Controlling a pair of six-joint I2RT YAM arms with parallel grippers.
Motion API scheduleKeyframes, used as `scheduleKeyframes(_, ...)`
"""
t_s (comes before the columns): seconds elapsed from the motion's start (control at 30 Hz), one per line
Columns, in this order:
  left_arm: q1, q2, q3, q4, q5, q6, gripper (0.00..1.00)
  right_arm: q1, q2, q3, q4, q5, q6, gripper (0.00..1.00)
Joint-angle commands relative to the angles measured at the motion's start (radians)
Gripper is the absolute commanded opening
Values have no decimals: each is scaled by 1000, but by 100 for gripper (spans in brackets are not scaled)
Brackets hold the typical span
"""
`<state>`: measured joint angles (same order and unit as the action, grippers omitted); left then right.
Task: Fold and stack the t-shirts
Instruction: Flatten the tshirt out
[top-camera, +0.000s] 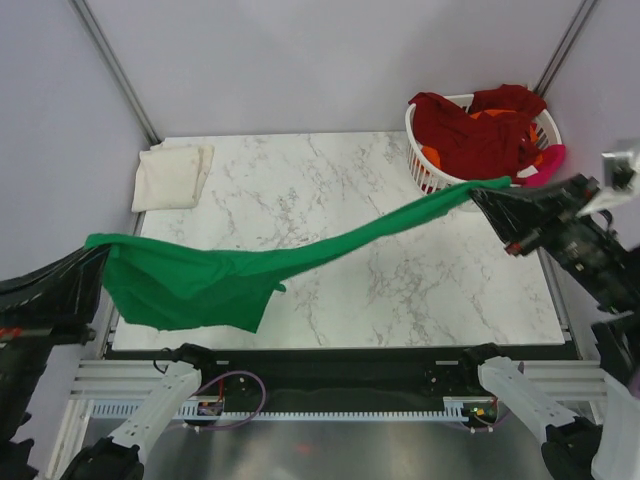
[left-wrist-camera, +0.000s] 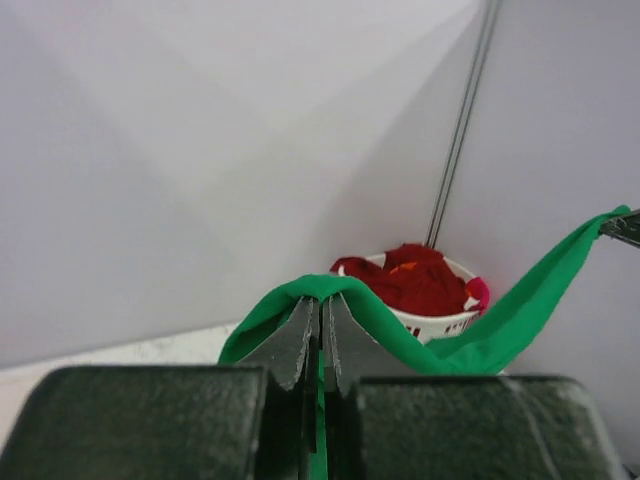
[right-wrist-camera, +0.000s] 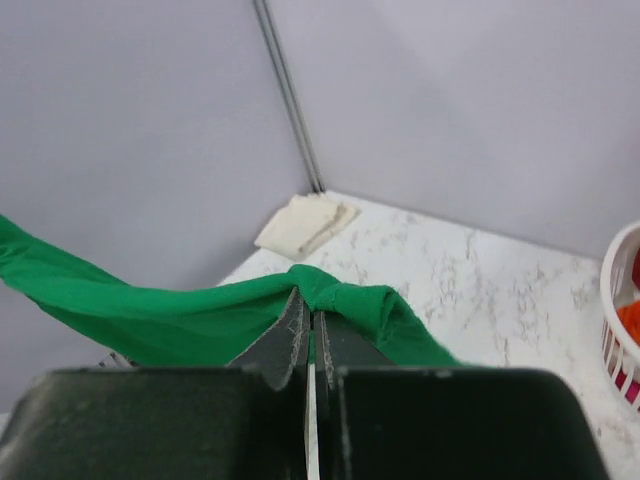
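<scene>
Stretching from one side of the table (top-camera: 420, 290) to the other, the green t-shirt (top-camera: 200, 285) hangs in the air like a slack rope, lifted off the marble. The left tool (top-camera: 98, 252) has its jaws pressed together on one bunched end, out past the left edge. The right tool (top-camera: 492, 195) is pinched just as tight on the other end, near the laundry basket (top-camera: 425, 172). I'd say the arms hold it this far apart to pull the cloth long so it can open out. Most of the body sags in a fold near the left arm, though, and nothing is flat yet. Folded in the far left corner lies the cream t-shirt (top-camera: 172, 176), presumably the start of the stack. Heaped in the laundry basket, the dark red and orange t-shirts (top-camera: 470, 135) wait their turn.
</scene>
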<state>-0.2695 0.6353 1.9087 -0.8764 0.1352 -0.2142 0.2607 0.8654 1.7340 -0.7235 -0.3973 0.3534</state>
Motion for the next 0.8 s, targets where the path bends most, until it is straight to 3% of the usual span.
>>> scheduleKeyframes(0.0, 6, 3, 73, 13, 75, 75, 2, 5, -77, 24, 7, -32, -7, 0)
scheduleKeyframes(0.2, 7, 81, 105, 57, -11, 72, 2, 6, -8, 52, 52, 12, 27, 0)
scheduleKeyframes(0.4, 6, 283, 9, 115, -206, 171, 2, 5, 282, -7, 64, 211, 45, 0)
scheduleKeyframes(0.53, 10, 573, -7, 149, -383, 238, 2, -27, 646, 38, 87, 290, 80, 0)
scheduleKeyframes(0.6, 65, 810, 38, 151, -382, 249, 2, -58, 791, 105, 104, 290, 114, 0)
scheduleKeyframes(0.63, 91, 911, 68, 148, -370, 251, 2, -63, 942, 149, 113, 290, 133, 0)
scheduleKeyframes(0.67, 148, 1099, 143, 146, -364, 230, 2, -72, 1024, 206, 104, 284, 137, 0)
scheduleKeyframes(0.7, 179, 1227, 200, 134, -339, 223, 2, -74, 1106, 275, 93, 281, 133, 7)
scheduleKeyframes(0.73, 205, 1354, 283, 105, -303, 181, 12, -72, 1279, 485, -3, 305, 130, 33)
scheduleKeyframes(0.77, 251, 1483, 561, -50, -213, 98, 24, -74, 1360, 616, -72, 302, 119, 56)
